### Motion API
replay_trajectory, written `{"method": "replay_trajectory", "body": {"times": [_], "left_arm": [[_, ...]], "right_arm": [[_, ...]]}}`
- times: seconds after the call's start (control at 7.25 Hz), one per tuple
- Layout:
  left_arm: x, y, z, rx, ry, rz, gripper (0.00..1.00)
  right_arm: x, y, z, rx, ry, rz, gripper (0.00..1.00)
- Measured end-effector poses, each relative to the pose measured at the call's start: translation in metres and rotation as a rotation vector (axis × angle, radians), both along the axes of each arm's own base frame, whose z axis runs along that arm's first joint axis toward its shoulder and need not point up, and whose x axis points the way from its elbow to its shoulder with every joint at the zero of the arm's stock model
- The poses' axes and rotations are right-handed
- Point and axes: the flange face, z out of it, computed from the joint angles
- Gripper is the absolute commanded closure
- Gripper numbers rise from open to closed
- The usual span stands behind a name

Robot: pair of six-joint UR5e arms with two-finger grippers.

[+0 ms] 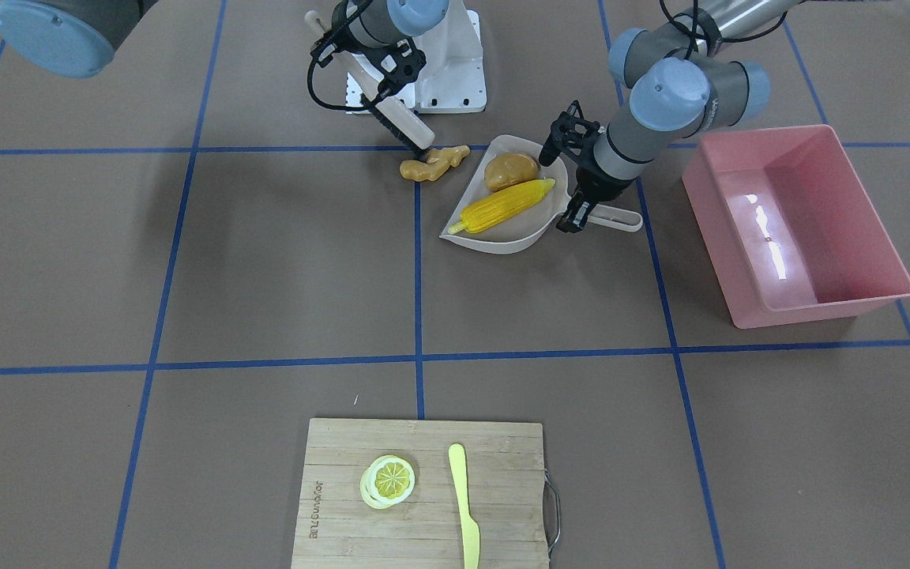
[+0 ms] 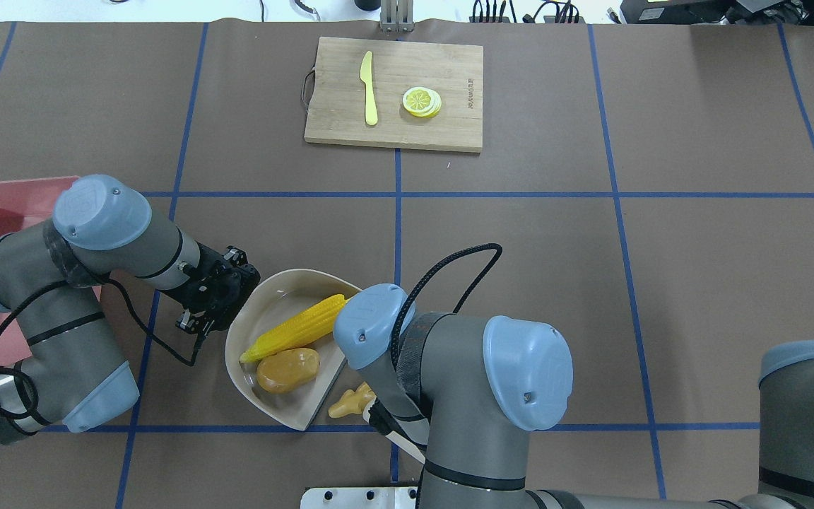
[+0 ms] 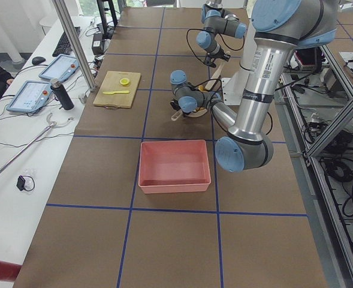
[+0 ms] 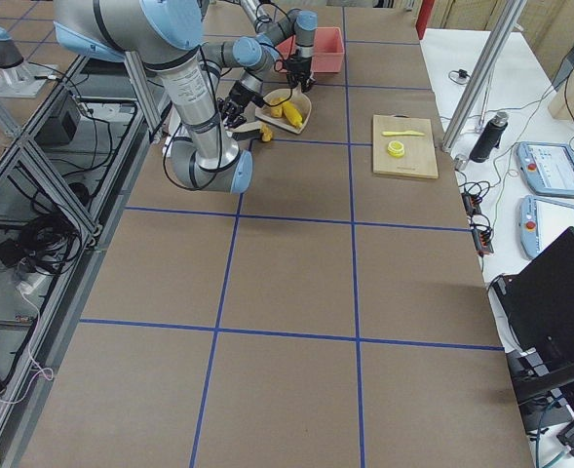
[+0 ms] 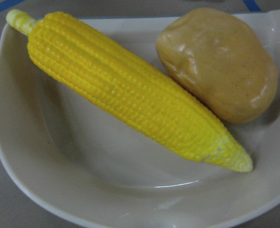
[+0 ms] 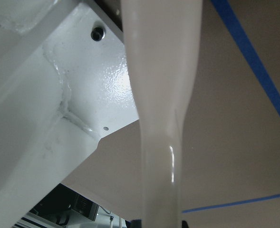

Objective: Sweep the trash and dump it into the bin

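Note:
A beige dustpan (image 1: 502,237) lies on the table and holds the yellow corn cob (image 1: 502,205) and the tan-brown potato (image 1: 510,170). Both show close up in the left wrist view, corn (image 5: 130,90) and potato (image 5: 220,61). My left gripper (image 1: 577,213) is shut on the dustpan's handle (image 1: 621,217). The knobbly ginger root (image 1: 433,163) lies on the table just outside the pan's open edge. My right gripper (image 1: 382,99) is shut on a beige brush (image 1: 411,130), whose tip touches the ginger. The pink bin (image 1: 708,213) stands apart, beyond the left arm.
A wooden cutting board (image 1: 329,474) with a lemon slice (image 1: 388,480) and a pale yellow knife (image 1: 464,506) lies at the table's far side. The white robot base plate (image 1: 455,71) is behind the brush.

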Motion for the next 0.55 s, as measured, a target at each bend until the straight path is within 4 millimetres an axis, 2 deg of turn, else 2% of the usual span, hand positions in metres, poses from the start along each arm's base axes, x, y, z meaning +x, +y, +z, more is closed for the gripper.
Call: {"method": "replay_trajectory", "body": {"times": [0.28,0.55], "left_arm": [[0.0,0.0,-0.001,0.001,0.001,-0.001,1.0],[-0.001,-0.001,-0.001,0.002,0.002,-0.001,1.0]], "right_arm": [[-0.007,-0.007,-0.006,0.007,-0.024,0.014,1.0],[-0.016,-0.021,-0.023,0.01,-0.035,0.033,1.0]]}}
